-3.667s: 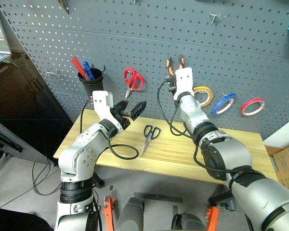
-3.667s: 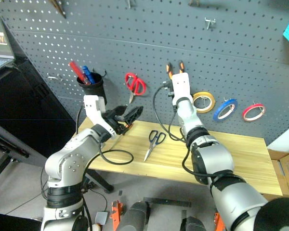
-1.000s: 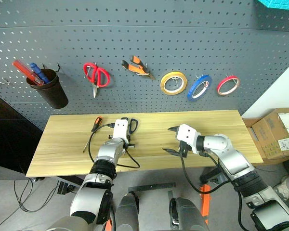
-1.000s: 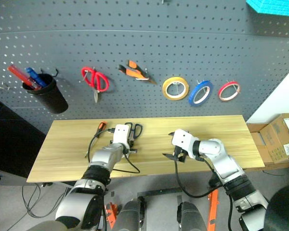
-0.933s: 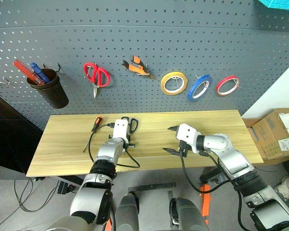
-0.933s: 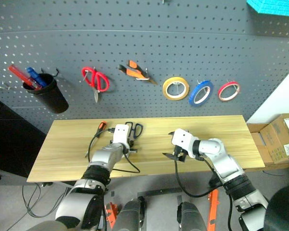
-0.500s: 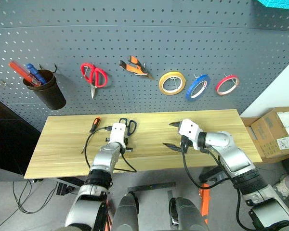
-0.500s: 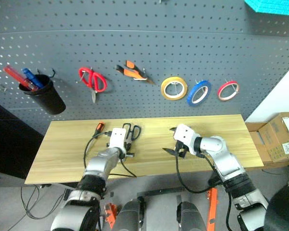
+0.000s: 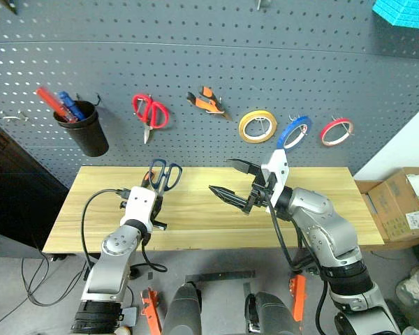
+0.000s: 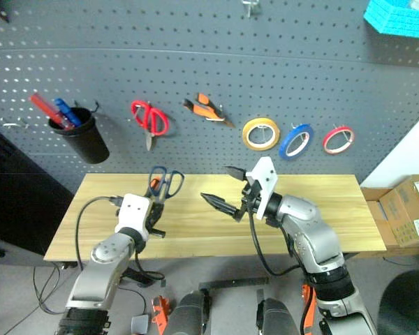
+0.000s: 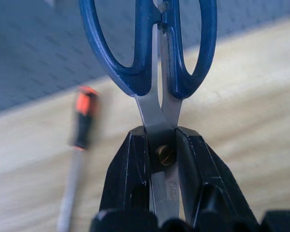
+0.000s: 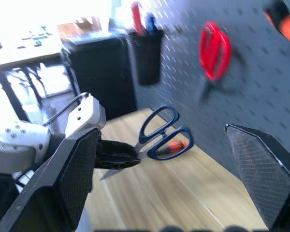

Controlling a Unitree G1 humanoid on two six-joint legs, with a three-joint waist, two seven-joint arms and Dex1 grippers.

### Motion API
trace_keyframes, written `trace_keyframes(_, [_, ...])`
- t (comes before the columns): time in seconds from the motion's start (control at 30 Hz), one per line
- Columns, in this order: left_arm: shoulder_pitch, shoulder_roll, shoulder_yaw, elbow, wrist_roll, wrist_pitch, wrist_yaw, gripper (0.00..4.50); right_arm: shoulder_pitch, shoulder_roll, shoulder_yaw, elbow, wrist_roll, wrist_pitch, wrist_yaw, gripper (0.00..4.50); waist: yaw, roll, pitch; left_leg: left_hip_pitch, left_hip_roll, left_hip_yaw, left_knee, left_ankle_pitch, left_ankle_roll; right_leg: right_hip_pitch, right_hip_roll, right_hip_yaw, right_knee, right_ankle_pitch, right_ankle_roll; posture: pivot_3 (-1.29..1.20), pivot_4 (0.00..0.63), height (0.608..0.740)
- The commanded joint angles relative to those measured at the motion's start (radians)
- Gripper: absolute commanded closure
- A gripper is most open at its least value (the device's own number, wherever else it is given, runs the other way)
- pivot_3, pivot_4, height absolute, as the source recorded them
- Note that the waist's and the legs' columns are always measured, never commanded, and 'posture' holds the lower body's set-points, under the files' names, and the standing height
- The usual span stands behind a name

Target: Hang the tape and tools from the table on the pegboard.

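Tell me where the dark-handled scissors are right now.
The scissors are clamped at the pivot in the left pincer, handles up, on the robot's left above the table, near the screwdriver.

From head height we look forward and down over the table (image 9: 216,209) to the pegboard (image 9: 216,63). Our left wrist camera sits close behind the scissors (image 11: 152,63); our right wrist camera faces them (image 12: 159,130) from across the table, sharing that tabletop corner.
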Motion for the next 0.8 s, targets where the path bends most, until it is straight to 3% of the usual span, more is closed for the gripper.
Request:
trace_keyframes(0.03, [0.003,0.003,0.048,-0.122,-0.028,-0.089,-0.01,3.92,-0.001,0.004,-0.043,-0.053,0.066,0.007,-0.007,0.0,0.008,-0.002,-0.01,0.0,0.0,0.001,0.0,0.0,0.0,0.0,0.0,0.0,0.0,0.0,0.0,0.24,0.061,0.74])
trace_keyframes(0.23, [-0.041,0.022,0.044,-0.097,-0.006,-0.156,-0.033,3.92,-0.056,0.045,-0.068,-0.035,0.129,0.006,-0.031,0.0,0.014,0.0,-0.033,0.0,0.001,0.002,0.0,0.0,0.0,0.0,0.0,0.0,0.001,0.0,0.0,0.25,0.051,0.74])
trace_keyframes(0.8, [-0.295,0.055,0.086,0.176,-0.077,-0.18,-0.112,3.92,-0.079,0.048,-0.068,0.003,0.089,-0.038,-0.091,0.0,0.041,-0.002,-0.055,0.001,0.001,0.003,0.001,0.004,0.006,0.0,0.001,0.0,0.002,0.005,0.002,0.21,0.033,0.74])
